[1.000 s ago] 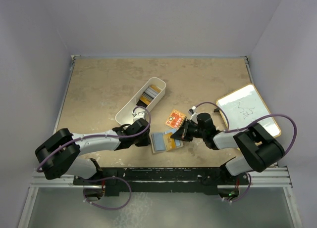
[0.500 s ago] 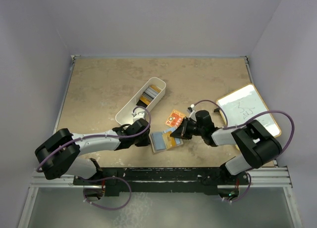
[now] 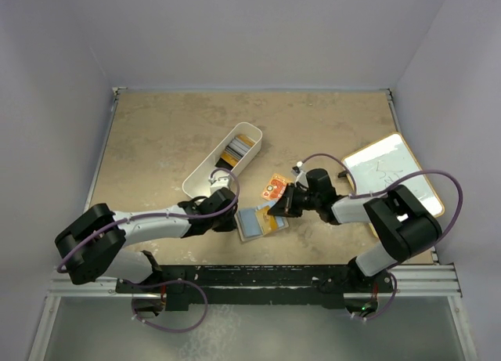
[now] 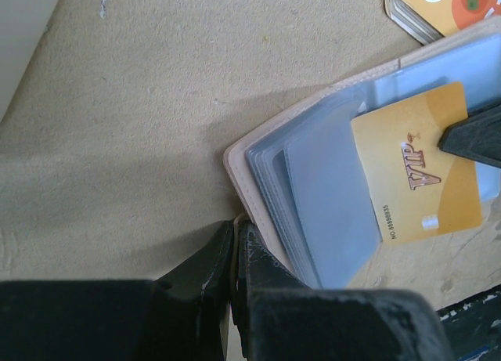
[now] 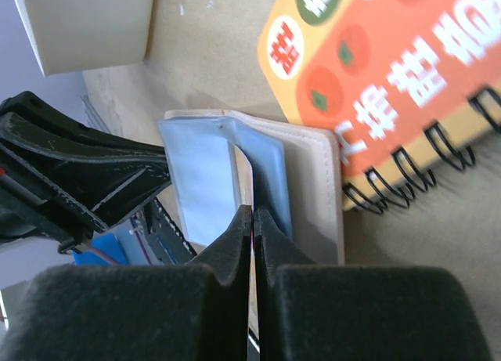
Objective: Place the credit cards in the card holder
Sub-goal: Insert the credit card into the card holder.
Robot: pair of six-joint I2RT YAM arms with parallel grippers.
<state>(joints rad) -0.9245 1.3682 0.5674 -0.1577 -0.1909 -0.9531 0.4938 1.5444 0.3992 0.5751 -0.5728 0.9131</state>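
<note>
The holder (image 3: 257, 222) is lying open on the tabletop (image 3: 156, 142), centre, by the near edge. The left hand (image 4: 236, 229) is pinching its left cover edge, fully closed. The right hand (image 5: 252, 216) is clamping a gold card (image 4: 415, 173) over the holder's clear sleeves, beside the notebook (image 3: 275, 187). Other cards (image 3: 235, 151) are sitting in the bin (image 3: 205, 179), farther left.

Our right gripper (image 5: 252, 220): at 6 o'clock, black fingers pressed together, tips over the holder.
Card holder (image 5: 317, 181): at centre, we see it lying open, beige, with clear bluish sleeves (image 5: 200, 181) toward 9 o'clock.
Notepad (image 5: 407, 71): at 2 o'clock, orange-red, spiral-bound, just beside the holder.
White bin (image 5: 86, 20): at 11 o'clock.
Left gripper (image 5: 156, 171): at 9 o'clock, beside the sleeves.
</note>
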